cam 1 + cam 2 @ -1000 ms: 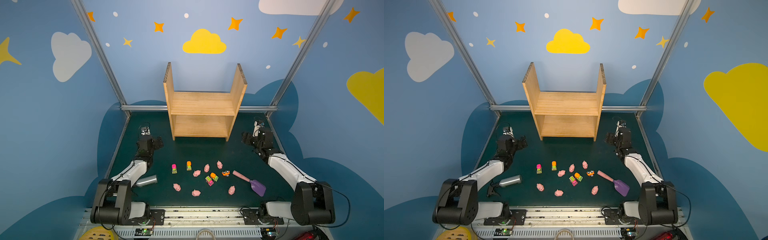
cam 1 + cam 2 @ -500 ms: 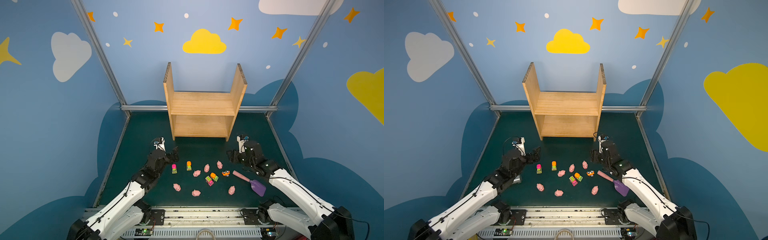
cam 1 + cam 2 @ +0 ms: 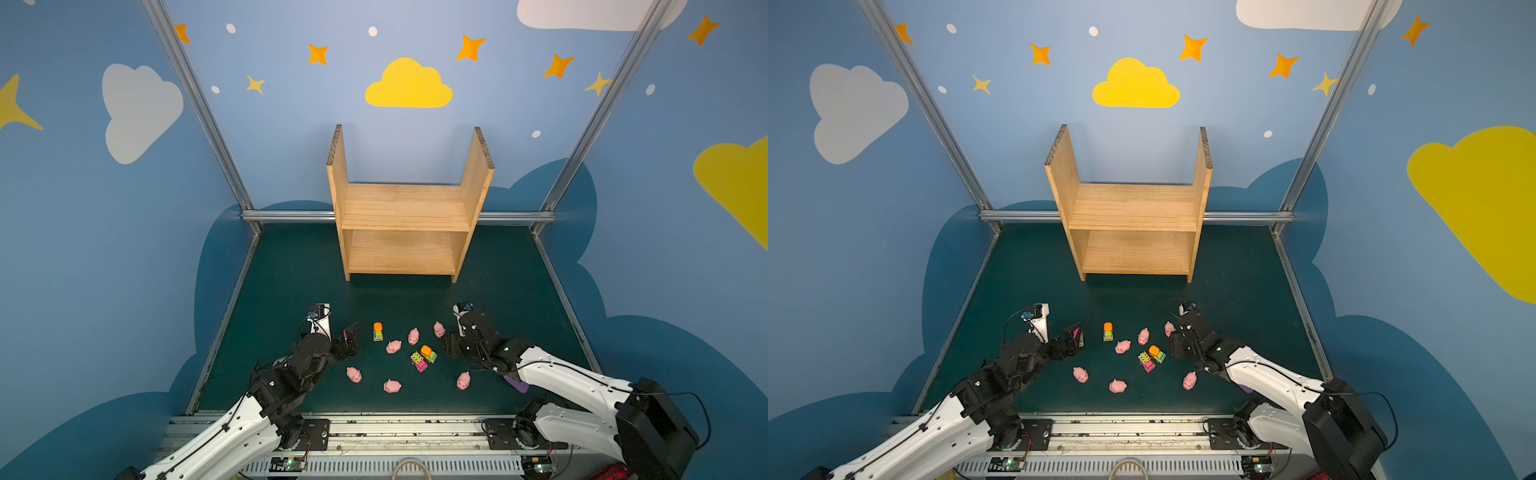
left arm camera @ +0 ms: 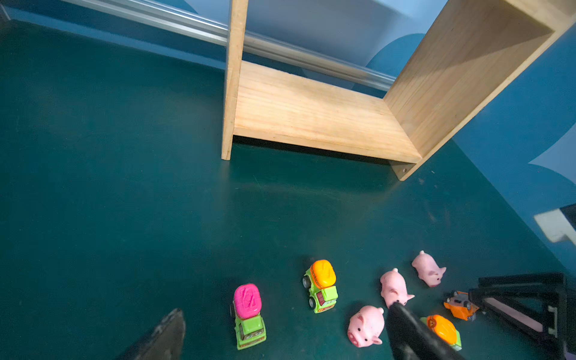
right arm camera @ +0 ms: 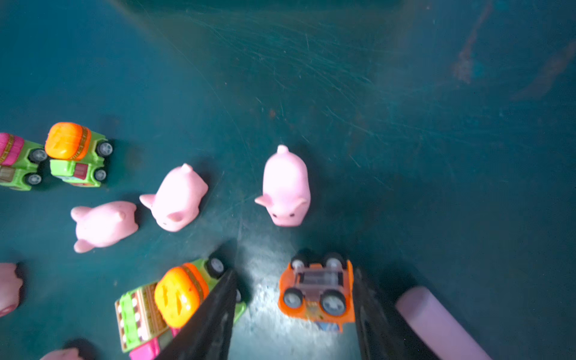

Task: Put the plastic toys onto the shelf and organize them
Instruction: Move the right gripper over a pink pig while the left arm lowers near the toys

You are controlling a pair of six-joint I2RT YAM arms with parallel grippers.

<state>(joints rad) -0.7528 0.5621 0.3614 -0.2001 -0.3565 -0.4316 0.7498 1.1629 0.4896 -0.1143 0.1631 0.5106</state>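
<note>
Eleven toys (image 3: 392,386) counted, all on the mat (image 3: 291,282) in front of the shelf (image 3: 405,205) and well apart from it. Located the shelf upright at the rear of the mat, open side toward the arms. Tallied six pigs (image 3: 393,345) in a loose ring: three nearer the shelf, three nearer the arms. Placed an orange-drum truck (image 3: 377,331) just beside the far pigs, and a truck pair (image 3: 424,357) touching side by side at the middle of the ring.

Found the left gripper (image 4: 286,307) low over the mat, jaws spread wide and holding nothing. Framed a pink-drum truck (image 4: 247,314) between its fingers (image 4: 405,330), touching neither.

Found the right gripper (image 5: 294,271) down at the mat, jaws apart and straddling an orange car (image 5: 316,293) lying wheels-up. Showed one finger (image 5: 371,311) at the car's side and a strip of mat before the other, so not clamped.

Noted the scoop (image 5: 436,324), handle just beside that finger, blade mostly hidden under the right arm in both top views.
</note>
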